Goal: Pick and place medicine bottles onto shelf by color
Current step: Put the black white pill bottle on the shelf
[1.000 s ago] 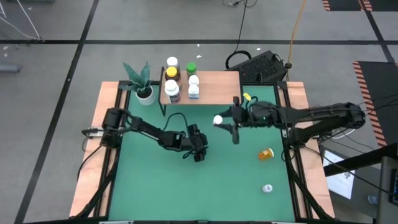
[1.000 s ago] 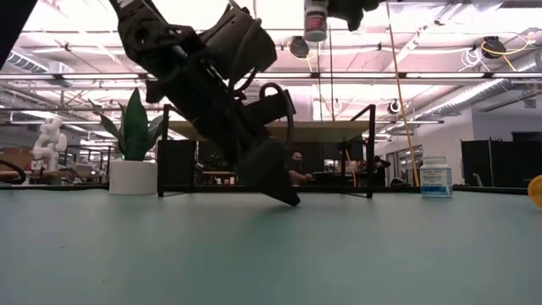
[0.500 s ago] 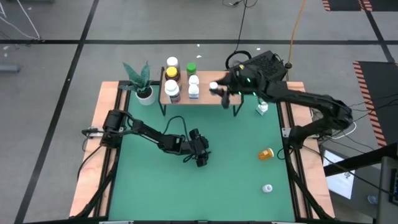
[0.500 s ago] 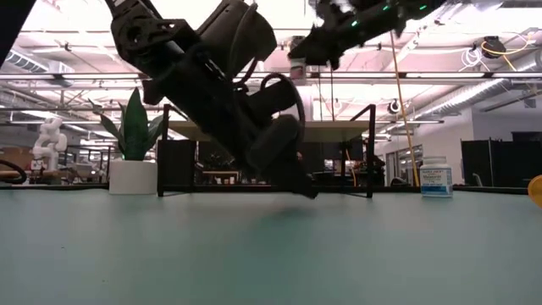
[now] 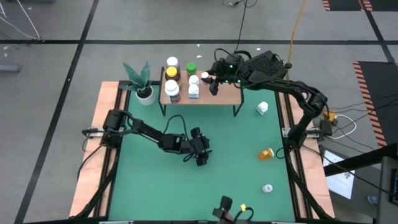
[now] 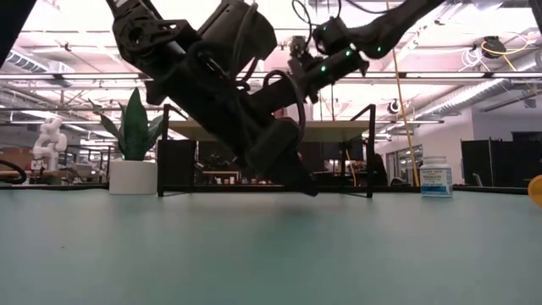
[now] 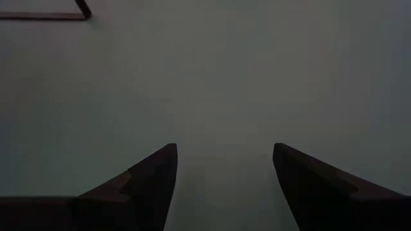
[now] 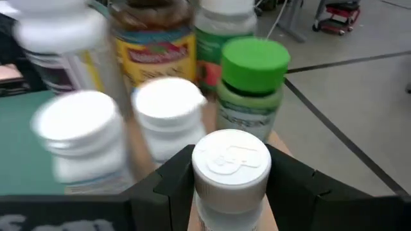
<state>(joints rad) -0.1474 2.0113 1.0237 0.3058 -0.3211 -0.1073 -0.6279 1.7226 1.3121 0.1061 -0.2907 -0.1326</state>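
The shelf [image 5: 214,90] stands at the table's far edge and holds several medicine bottles: an amber one with a yellow cap [image 5: 171,73], a green-capped one [image 5: 191,67] [image 8: 250,77] and white ones [image 5: 194,91]. My right gripper [image 5: 210,79] [image 8: 232,192] hovers above the shelf, next to the green-capped bottle, shut on a white-capped bottle [image 8: 231,160]. My left gripper [image 5: 200,155] [image 7: 225,167] rests low over the table's middle, open, with nothing between its fingers. My right gripper pinches the white-capped bottle by its cap [image 8: 228,196] between its two fingers [image 8: 168,183]. The fingers come nearly level from the table's right side. The bottle stands upright in the hold, lifted clear above the shelf top.
On the green table lie a white bottle [image 5: 262,108] [image 6: 436,178] at the right, an orange bottle [image 5: 266,153] on its side and a small white one [image 5: 267,188] near the right front. A potted plant [image 5: 142,84] stands left of the shelf.
My right gripper has carried the white-capped bottle from over the table's middle toward the far edge and a little left. It now hangs over the shelf beside the green-capped bottle, and the bottle has stayed in its hold.
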